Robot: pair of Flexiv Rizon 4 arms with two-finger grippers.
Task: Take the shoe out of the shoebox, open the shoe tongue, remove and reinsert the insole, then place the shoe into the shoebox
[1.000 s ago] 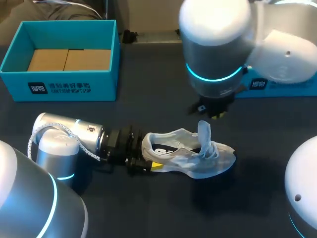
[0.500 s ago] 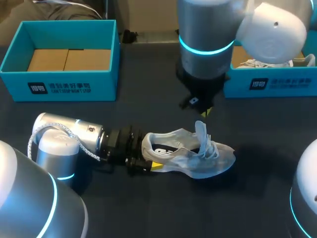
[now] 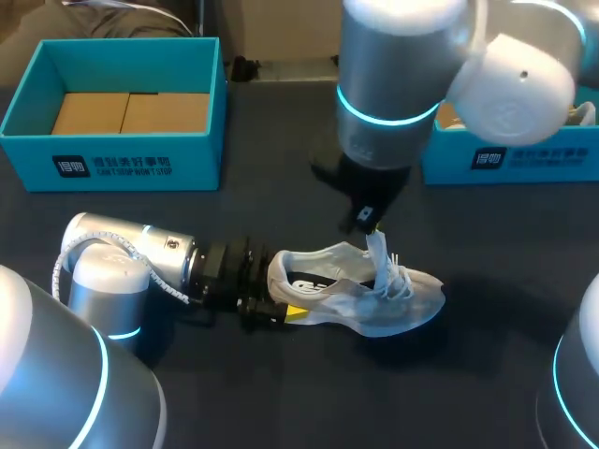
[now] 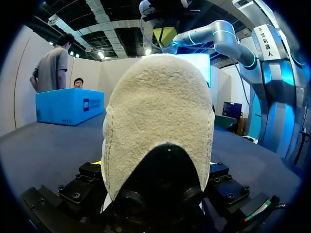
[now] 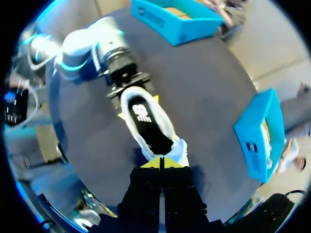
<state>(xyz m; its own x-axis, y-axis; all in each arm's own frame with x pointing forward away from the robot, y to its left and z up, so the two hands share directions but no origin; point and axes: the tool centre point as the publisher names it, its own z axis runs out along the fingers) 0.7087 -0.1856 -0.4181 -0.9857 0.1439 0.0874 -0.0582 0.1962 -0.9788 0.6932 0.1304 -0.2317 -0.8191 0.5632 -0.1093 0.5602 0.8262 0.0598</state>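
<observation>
Head view, looking down on a dark table (image 3: 281,393): a shoe (image 3: 360,304) sits sole-down near the middle; dark tabletop shows all round the shoe, a wide band on its near side and another between it and the boxes beyond; the table's far edge runs behind those boxes, well away from the shoe.

An open blue shoebox (image 3: 112,166) stands well beyond the shoe's heel end, off toward the left, with brown card on its floor; a second blue box (image 3: 510,161) stands beyond the toe end, partly hidden by the right arm (image 3: 393,84).

The shoe's long axis runs across the table; its heel points to the left side and its toe to the right; it is pale grey-white mesh with white laces (image 3: 398,281) bunched at the throat; a black insole (image 3: 309,283) with a white mark shows through the open collar.

The left gripper (image 3: 276,307) lies low on the table behind the heel; its fingers clamp the heel, one yellow tip on each side in the right wrist view; the left wrist view is filled by the cream heel.

The right gripper (image 3: 369,223) hangs directly above the shoe's throat, pointing down, yellow tips pressed together; the tongue (image 3: 380,251) stands upright and reaches those tips; it does not appear pinched between them.
</observation>
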